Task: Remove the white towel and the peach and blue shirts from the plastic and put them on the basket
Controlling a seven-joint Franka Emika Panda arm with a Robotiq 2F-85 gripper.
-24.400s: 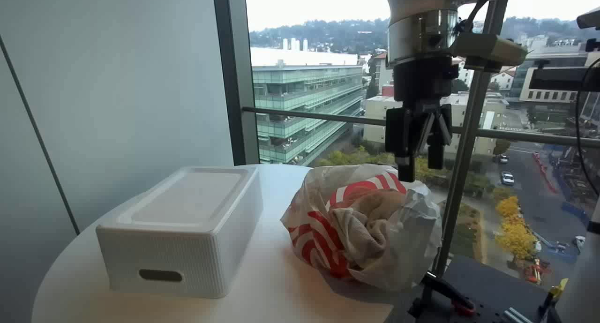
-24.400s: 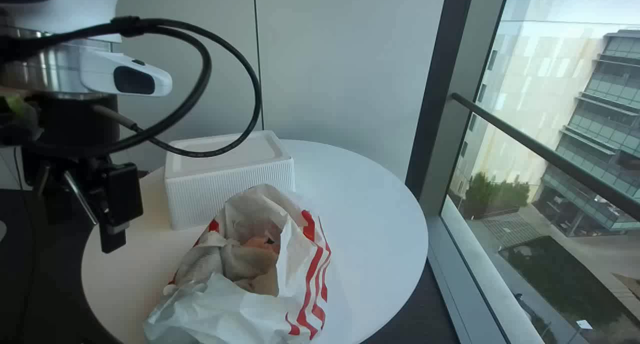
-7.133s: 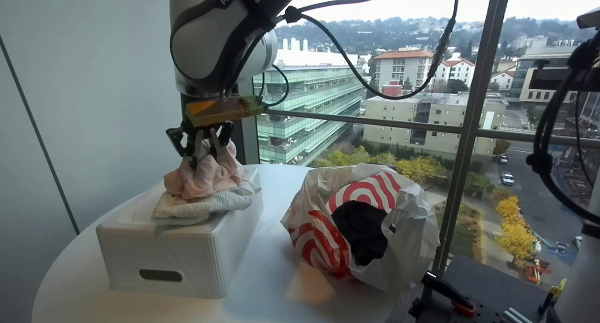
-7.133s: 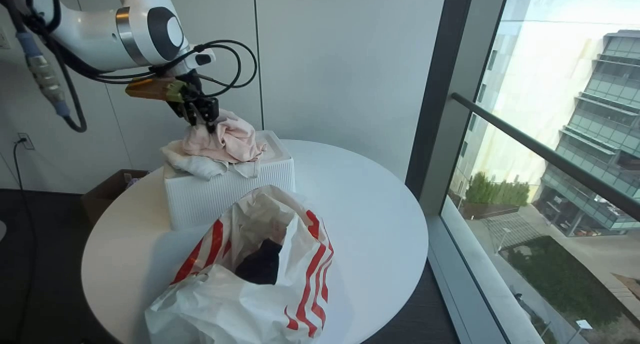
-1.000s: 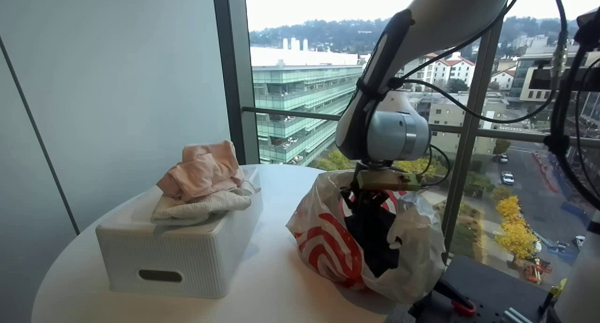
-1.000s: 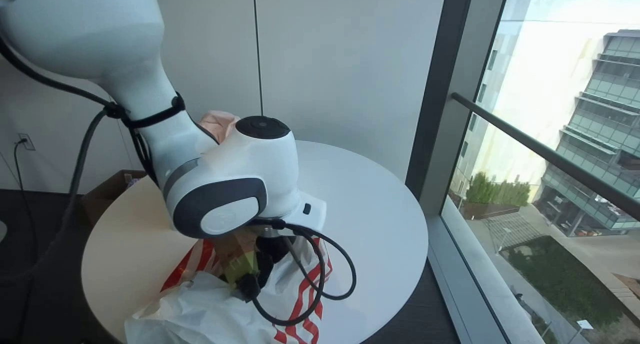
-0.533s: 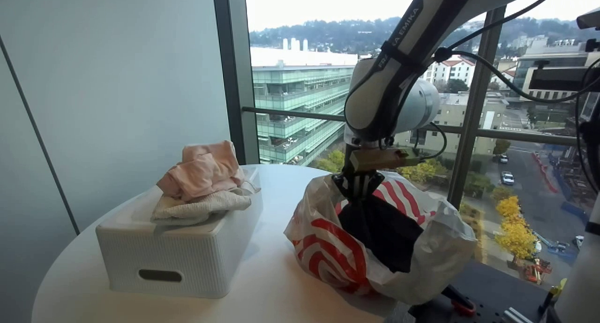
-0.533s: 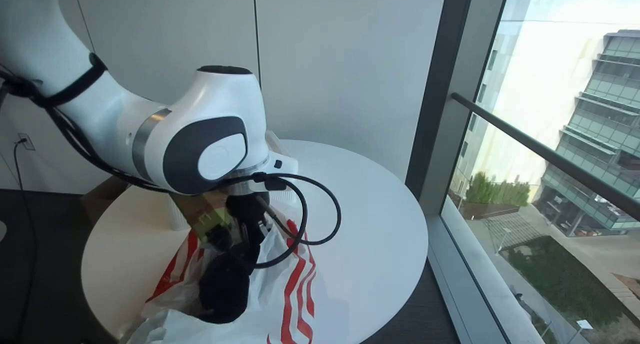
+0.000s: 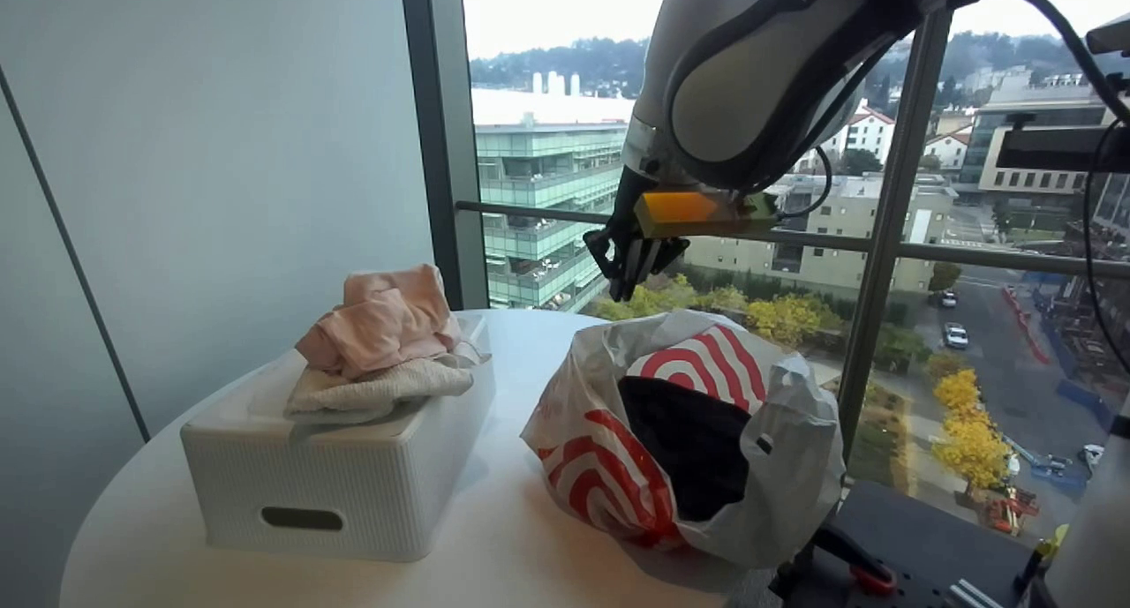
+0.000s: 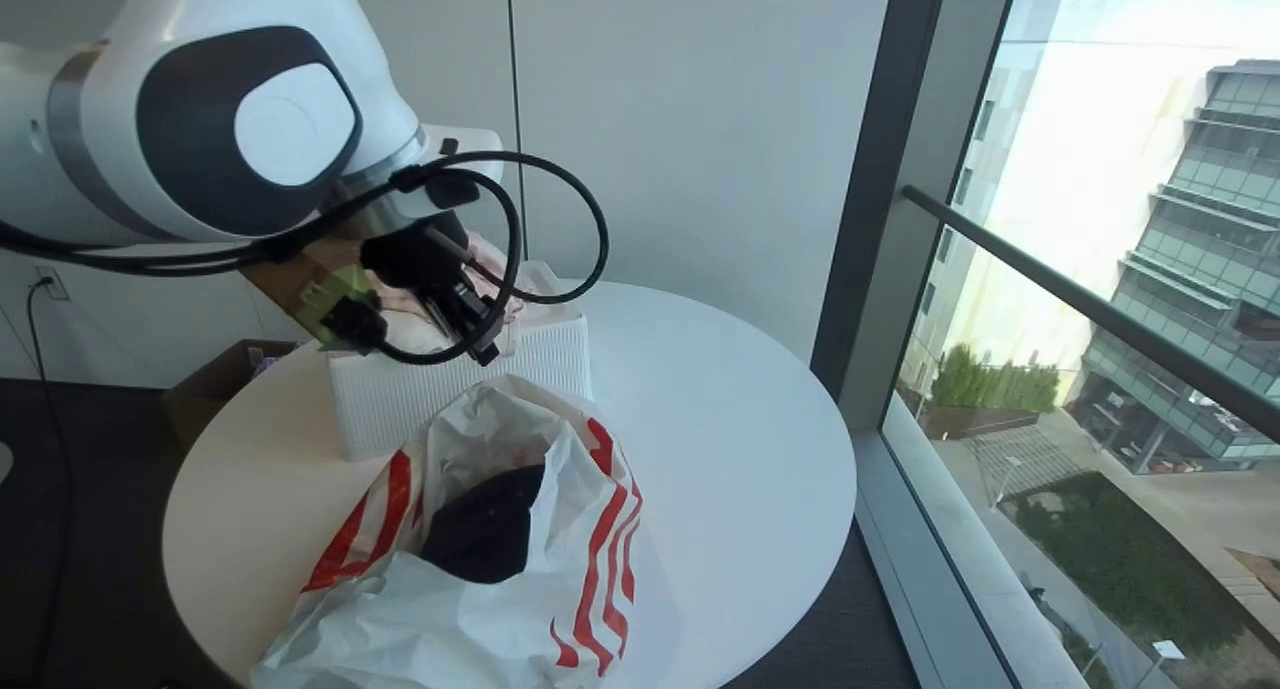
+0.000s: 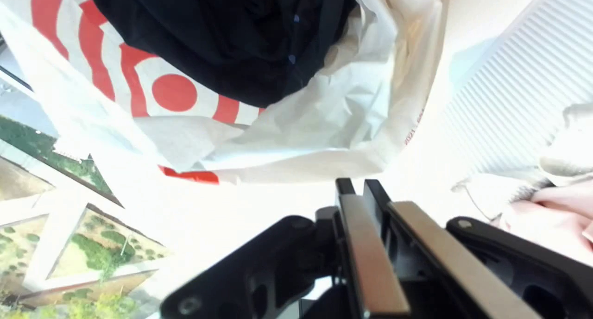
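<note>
The peach shirt [image 9: 380, 326] lies bunched on the white towel [image 9: 380, 394], both on the flat top of the white ribbed basket [image 9: 300, 476]. A very dark blue shirt [image 9: 689, 449] sits in the mouth of the white-and-red plastic bag [image 9: 609, 493]; small buttons show on the shirt [image 11: 222, 36] in the wrist view. Above the bag's basket-side edge, my gripper [image 9: 621, 292] hangs tilted in the air. In the wrist view its fingertips [image 11: 344, 185] are almost together with a thin gap and no cloth between them. My arm partly hides the peach shirt [image 10: 400, 301] in an exterior view.
Basket and bag stand on a round white table [image 10: 720, 449] beside a window with a rail [image 9: 574, 215]. A dark platform with a clamp [image 9: 847, 546] borders the bag's side. A cable loop [image 10: 590, 219] hangs around the wrist. A cardboard box [image 10: 215, 389] is on the floor.
Half a second ago the blue shirt was pulled up at my gripper; now it has dropped back into the bag. My gripper has risen, tilted and moved towards the basket without it.
</note>
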